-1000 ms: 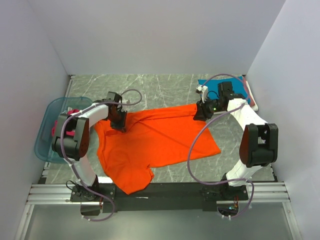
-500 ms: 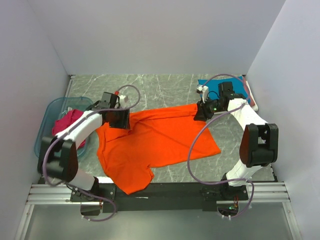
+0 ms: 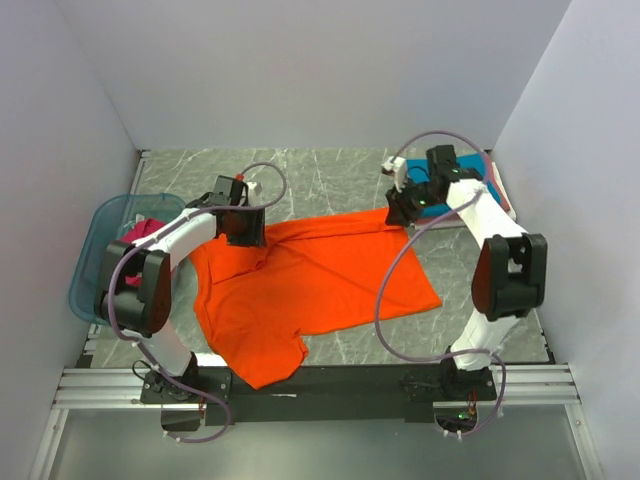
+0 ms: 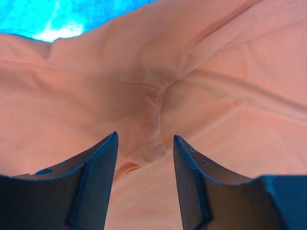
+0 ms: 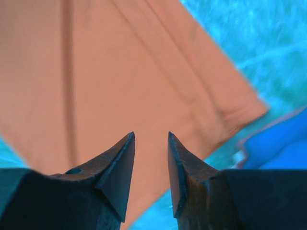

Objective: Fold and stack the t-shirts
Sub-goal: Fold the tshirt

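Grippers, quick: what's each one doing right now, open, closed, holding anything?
Left gripper: jaws open, holding nothing, just above the orange t-shirt.
Right gripper: jaws open, holding nothing, by the same shirt's corner.

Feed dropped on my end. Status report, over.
Left gripper open, right gripper open, both empty. Orange t-shirt partly folded. Nothing blocking it.

A translucent blue plastic tub (image 3: 88,278) sits at the left edge of the grey marbled counter (image 3: 330,178).

White arms (image 3: 180,235) w/ blk joints (image 3: 510,275), lilac cables (image 3: 377,305); L claw (image 4: 145,135), R claw (image 5: 150,133) dark wedges.
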{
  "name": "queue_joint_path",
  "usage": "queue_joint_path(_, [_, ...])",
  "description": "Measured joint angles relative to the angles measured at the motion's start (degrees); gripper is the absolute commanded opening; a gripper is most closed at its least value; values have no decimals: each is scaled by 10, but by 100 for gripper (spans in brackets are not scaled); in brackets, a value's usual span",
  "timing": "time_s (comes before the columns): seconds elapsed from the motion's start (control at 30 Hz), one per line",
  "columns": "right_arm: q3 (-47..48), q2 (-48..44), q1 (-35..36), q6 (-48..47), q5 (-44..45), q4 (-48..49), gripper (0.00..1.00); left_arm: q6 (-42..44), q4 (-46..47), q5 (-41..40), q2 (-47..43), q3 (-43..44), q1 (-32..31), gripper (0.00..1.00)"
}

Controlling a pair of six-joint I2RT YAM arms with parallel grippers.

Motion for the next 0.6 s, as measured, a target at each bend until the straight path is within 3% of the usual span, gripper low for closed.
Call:
queue_joint_path(0.3, [83, 116, 46, -209, 80, -72, 44, 30, -1, -10, 6, 16, -33, 56])
queue_joint_path(0.6, [118, 135, 46, -329, 103, -109, 44, 96, 13, -29, 70, 53, -58, 52])
